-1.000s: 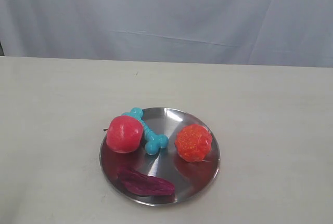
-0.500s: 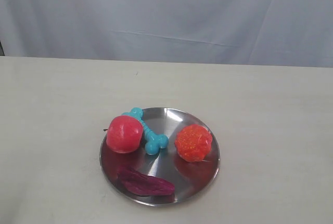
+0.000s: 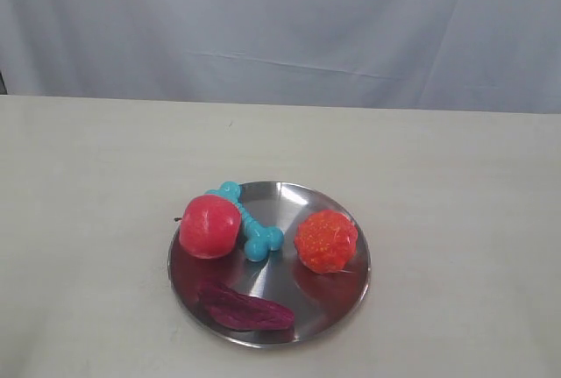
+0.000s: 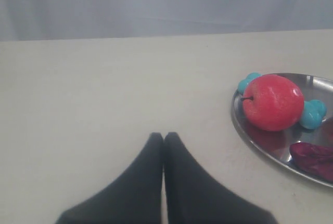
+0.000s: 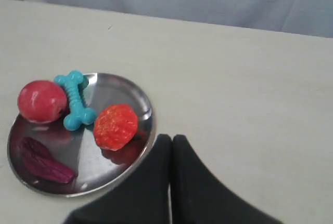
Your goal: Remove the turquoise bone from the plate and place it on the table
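Note:
The turquoise bone (image 3: 247,222) (image 5: 76,99) lies on the silver plate (image 3: 342,295) (image 5: 125,86), its far end reaching the rim and its side against a red apple (image 3: 209,226). In the left wrist view only its knobs (image 4: 313,114) show past the apple (image 4: 272,102). My left gripper (image 4: 164,137) is shut and empty, over the beige table (image 3: 96,176) well aside of the plate (image 4: 263,143). My right gripper (image 5: 171,139) is shut and empty, high over the table near the plate. Neither gripper appears in the exterior view.
An orange knobbly ball (image 3: 326,240) (image 5: 115,126) and a dark purple piece (image 3: 245,308) (image 5: 44,160) also lie on the plate. A pale grey-blue curtain (image 3: 280,18) hangs behind the table's far edge.

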Motion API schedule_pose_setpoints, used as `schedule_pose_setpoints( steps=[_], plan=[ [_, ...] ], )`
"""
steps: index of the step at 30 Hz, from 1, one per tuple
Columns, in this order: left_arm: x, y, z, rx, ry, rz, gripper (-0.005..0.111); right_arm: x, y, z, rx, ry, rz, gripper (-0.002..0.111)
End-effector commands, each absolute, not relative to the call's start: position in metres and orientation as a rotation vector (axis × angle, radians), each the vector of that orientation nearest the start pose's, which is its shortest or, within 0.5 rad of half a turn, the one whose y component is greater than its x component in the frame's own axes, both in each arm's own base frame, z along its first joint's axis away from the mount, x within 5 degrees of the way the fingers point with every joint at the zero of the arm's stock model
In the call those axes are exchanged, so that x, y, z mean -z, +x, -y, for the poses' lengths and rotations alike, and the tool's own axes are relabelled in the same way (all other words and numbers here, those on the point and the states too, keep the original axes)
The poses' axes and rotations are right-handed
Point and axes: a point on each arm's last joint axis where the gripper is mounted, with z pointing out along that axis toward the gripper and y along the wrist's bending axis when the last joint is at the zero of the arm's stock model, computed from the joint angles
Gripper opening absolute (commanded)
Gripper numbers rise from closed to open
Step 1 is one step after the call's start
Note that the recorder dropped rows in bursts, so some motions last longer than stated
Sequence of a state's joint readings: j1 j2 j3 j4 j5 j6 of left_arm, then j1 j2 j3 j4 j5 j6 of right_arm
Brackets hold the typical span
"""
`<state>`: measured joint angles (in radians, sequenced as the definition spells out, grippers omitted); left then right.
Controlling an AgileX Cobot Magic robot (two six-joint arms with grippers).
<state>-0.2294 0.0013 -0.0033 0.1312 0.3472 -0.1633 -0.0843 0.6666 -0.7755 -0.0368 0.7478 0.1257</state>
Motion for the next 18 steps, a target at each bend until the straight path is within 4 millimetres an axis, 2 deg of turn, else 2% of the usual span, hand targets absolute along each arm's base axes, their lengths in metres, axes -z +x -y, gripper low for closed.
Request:
schedule_pose_setpoints(
  steps=[1, 3, 4, 8, 13, 18],
  plan=[
    [-0.182, 0.053, 0.008, 0.152, 0.143, -1.824, 0.0, -0.356, 0.171, -0.005, -0.001, 0.055, -2.252, -0.001],
    [-0.182, 0.053, 0.008, 0.152, 0.143, -1.824, 0.0, -0.359, 0.196, -0.016, -0.021, 0.0, -2.29, -0.001],
    [-0.182, 0.053, 0.008, 0.152, 0.143, -1.824, 0.0, -0.356, 0.221, -0.025, -0.027, -0.042, -2.347, -0.001],
    [-0.182, 0.053, 0.008, 0.152, 0.143, -1.824, 0.0, -0.344, 0.287, -0.046, -0.024, -0.097, -2.504, -0.001],
    [-0.182, 0.053, 0.008, 0.152, 0.143, -1.824, 0.0, -0.323, 0.326, -0.055, -0.021, -0.167, -2.565, -0.001],
    [-0.182, 0.053, 0.008, 0.152, 0.143, -1.824, 0.0, -0.304, 0.349, -0.06, 0.001, -0.285, -2.577, -0.001]
  ],
)
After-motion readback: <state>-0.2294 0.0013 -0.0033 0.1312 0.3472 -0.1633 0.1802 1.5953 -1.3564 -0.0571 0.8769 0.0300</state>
